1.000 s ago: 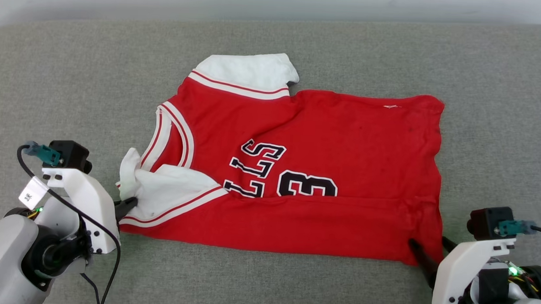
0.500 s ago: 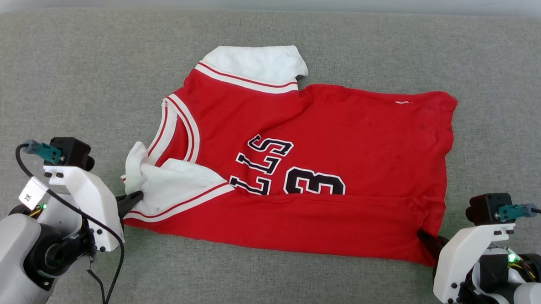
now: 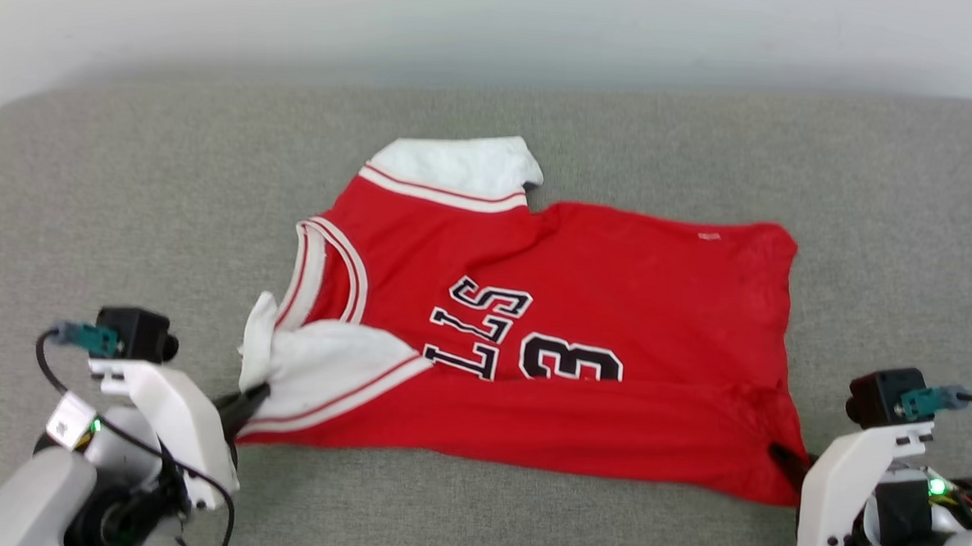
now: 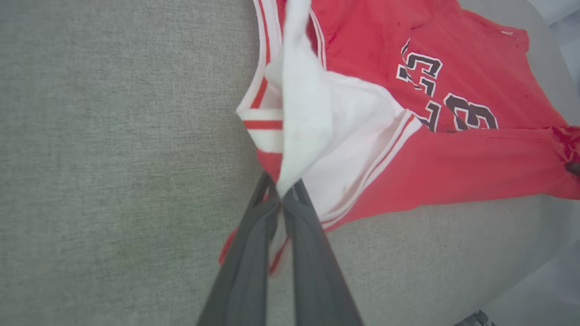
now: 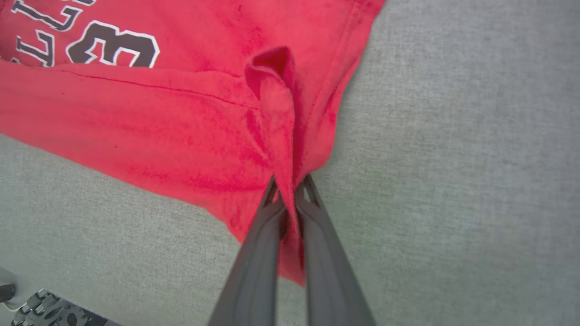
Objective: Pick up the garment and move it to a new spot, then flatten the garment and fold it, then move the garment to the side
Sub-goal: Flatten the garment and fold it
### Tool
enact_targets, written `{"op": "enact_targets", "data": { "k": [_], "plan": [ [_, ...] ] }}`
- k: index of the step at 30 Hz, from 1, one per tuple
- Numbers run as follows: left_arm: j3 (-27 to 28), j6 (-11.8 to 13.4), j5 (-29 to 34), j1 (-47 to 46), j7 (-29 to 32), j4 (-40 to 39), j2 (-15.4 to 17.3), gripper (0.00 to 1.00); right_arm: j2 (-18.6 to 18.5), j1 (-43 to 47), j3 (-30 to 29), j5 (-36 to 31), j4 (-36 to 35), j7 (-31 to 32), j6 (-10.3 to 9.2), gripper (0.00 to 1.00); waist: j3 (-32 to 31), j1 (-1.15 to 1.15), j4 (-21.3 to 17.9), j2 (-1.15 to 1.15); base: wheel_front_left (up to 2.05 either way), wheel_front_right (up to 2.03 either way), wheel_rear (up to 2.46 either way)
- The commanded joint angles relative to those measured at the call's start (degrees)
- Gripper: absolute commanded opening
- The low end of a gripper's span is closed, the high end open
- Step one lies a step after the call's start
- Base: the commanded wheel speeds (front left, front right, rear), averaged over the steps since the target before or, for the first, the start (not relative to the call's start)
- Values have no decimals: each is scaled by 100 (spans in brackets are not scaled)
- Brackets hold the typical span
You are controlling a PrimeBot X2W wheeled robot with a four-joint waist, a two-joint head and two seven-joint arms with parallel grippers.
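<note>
Across the middle of the grey cushion [image 3: 128,208] the jersey [image 3: 615,311] is spread, with its near edge folded up over the lettering. Toward the cushion's near side, the white sleeve [image 3: 326,373] is pinched by the left gripper [image 3: 255,396] and the red hem corner [image 3: 752,469] by the right gripper [image 3: 781,460]. Both pairs of jaws are pressed together on cloth.

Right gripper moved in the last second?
Yes. The right gripper shut its jaws on the near right corner of the jersey, which they straddled open before; the wider picture shift is camera tilt.
</note>
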Motion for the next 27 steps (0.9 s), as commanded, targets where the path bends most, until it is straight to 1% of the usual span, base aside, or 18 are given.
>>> {"op": "enact_targets", "data": {
  "k": [1,5,9,14,16,19,23,24,25,26,27],
  "plan": [
    [-10,40,34,180,-48,-54,-2,0,-62,116,-17,53,-44,21,-6,0,-227,0,27,0,0,0,0],
    [-17,183,16,588,-184,-247,35,0,-147,416,-46,138,-134,106,-6,0,-530,0,99,0,0,0,0],
    [-11,394,-43,1037,-272,-506,84,0,-242,753,-75,233,-288,220,-6,0,-779,0,189,0,0,0,0],
    [43,689,-175,1663,-324,-836,186,0,-311,1170,-113,351,-584,365,-6,0,-991,0,273,0,0,0,0],
    [40,759,-241,1877,-352,-939,178,0,-297,1331,-142,374,-671,393,-6,0,-1031,0,301,0,0,0,0],
    [5,797,-335,2079,-366,-957,96,0,-235,1507,-205,347,-696,347,-6,0,-1035,0,326,0,0,0,0],
    [-3,724,-269,1936,-601,-723,-143,0,-136,1552,-336,205,-539,7,-6,0,-930,0,340,0,0,0,0],
    [-29,687,-247,1869,-637,-651,-209,0,-108,1541,-351,164,-478,-92,-6,15,-897,0,337,0,0,0,0],
    [-71,658,-263,1829,-623,-553,-276,4,-82,1533,-361,131,-407,-178,-6,38,-870,0,332,0,0,0,0],
    [-98,621,-252,1776,-624,-462,-326,30,-34,1531,-373,139,-335,-263,-6,76,-841,0,320,0,0,0,0],
    [-107,588,-246,1693,-652,-386,-386,67,-13,1519,-361,137,-284,-357,-6,100,-812,0,310,0,0,0,0]
  ]
}}
